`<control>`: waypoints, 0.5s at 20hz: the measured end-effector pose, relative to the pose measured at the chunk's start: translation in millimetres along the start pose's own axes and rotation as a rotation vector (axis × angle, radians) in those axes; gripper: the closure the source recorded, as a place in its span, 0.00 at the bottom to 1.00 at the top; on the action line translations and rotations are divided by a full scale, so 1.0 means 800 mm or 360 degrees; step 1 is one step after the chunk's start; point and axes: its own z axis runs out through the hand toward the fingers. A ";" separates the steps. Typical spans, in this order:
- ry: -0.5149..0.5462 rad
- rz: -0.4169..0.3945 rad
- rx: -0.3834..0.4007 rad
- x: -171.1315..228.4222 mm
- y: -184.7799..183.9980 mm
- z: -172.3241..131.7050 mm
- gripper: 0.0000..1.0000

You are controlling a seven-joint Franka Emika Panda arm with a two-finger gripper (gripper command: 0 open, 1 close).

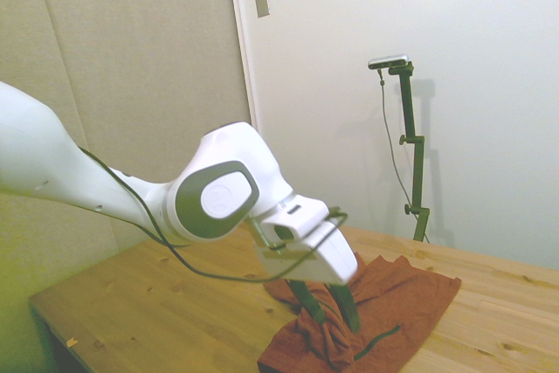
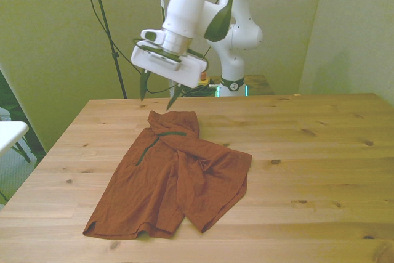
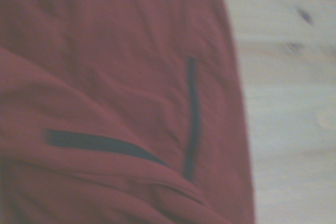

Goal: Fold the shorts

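Observation:
The rust-orange shorts (image 2: pixel 178 180) lie rumpled on the wooden table (image 2: pixel 308 152), partly folded over themselves, with a dark zipper pocket (image 2: pixel 169 134) near their far end. My gripper (image 2: pixel 159 95) hangs open just above that far end, holding nothing. From the side, the gripper (image 1: pixel 333 316) has both dark fingers spread over the bunched fabric of the shorts (image 1: pixel 393 299). Up close in the wrist view, the shorts (image 3: pixel 105 66) fill most of the picture, and two dark zipper lines (image 3: pixel 193 114) cross the cloth.
Bare wood of the table (image 1: pixel 131 303) stretches around the shorts on every side. A white object (image 2: pixel 9 133) pokes in off the table at the front view's left edge.

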 end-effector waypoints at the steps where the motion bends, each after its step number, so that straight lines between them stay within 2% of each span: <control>1: 0.0051 -0.0090 0.0022 -0.020 -0.031 -0.007 0.00; 5: 0.0283 -0.0432 0.0080 -0.118 -0.127 -0.006 0.00; 10: 0.0464 -0.0692 0.0083 -0.202 -0.174 0.011 0.00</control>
